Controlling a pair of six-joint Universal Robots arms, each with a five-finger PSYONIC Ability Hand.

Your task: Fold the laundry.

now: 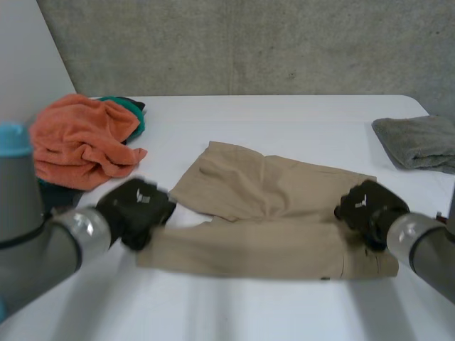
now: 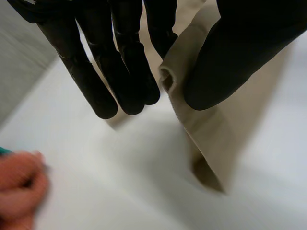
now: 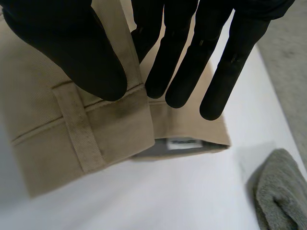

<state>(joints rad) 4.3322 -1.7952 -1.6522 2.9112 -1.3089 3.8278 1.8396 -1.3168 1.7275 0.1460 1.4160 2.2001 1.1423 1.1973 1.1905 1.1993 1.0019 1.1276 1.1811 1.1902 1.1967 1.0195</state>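
Tan shorts [image 1: 270, 213] lie across the middle of the white table [image 1: 298, 117], partly folded lengthwise. My left hand [image 1: 135, 206] is at their left end, at a leg hem. In the left wrist view the hem [image 2: 211, 139] is pinched between the thumb and the straight fingers [image 2: 124, 57]. At the right end my right hand [image 1: 366, 207] holds the waistband. There the thumb [image 3: 72, 43] presses on the waistband [image 3: 48, 120] beside a belt loop [image 3: 79, 129], with the fingers on the cloth's other side. A white label [image 3: 181, 143] shows inside the waist.
An orange towel [image 1: 82, 138] is heaped over a teal cloth [image 1: 131, 110] at the back left. A folded grey towel [image 1: 419, 141] lies at the table's right edge, close to my right hand. A concrete wall stands behind the table.
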